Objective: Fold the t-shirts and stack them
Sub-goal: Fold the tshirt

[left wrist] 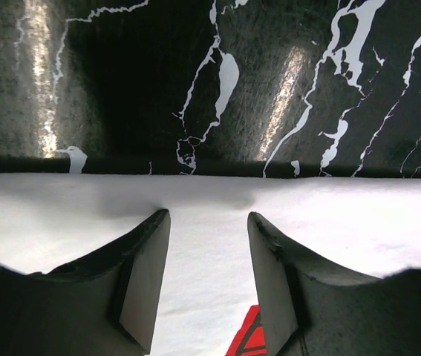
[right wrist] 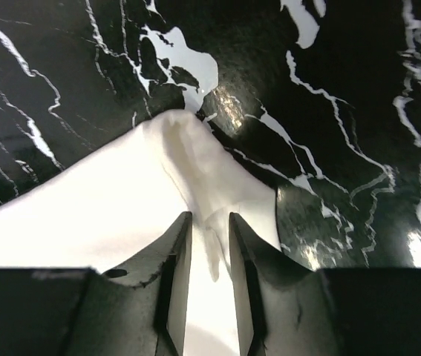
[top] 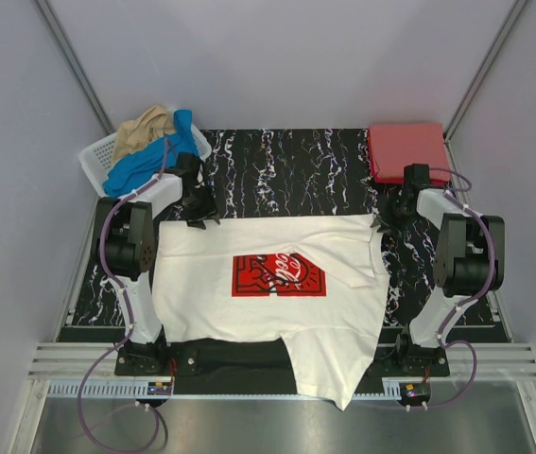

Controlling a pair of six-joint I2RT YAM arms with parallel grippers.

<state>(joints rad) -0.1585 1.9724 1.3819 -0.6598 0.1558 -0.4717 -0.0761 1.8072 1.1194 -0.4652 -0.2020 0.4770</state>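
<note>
The one marking I can find is the print (top: 278, 275) on the chest of the white tee (top: 249, 312). It is a red rectangle with white curly script running from its middle toward two o'clock, and thin black line drawing on its nine o'clock half. From above, the letters are too small for me to read. My left wrist camera catches only a red corner of the print (left wrist: 251, 335) at six o'clock, showing a few dark lines and no letters.

Left arm (top: 128, 248), right arm (top: 464, 253): white links, black joints, looping purple cables; black wedge fingers (left wrist: 139, 282).
</note>
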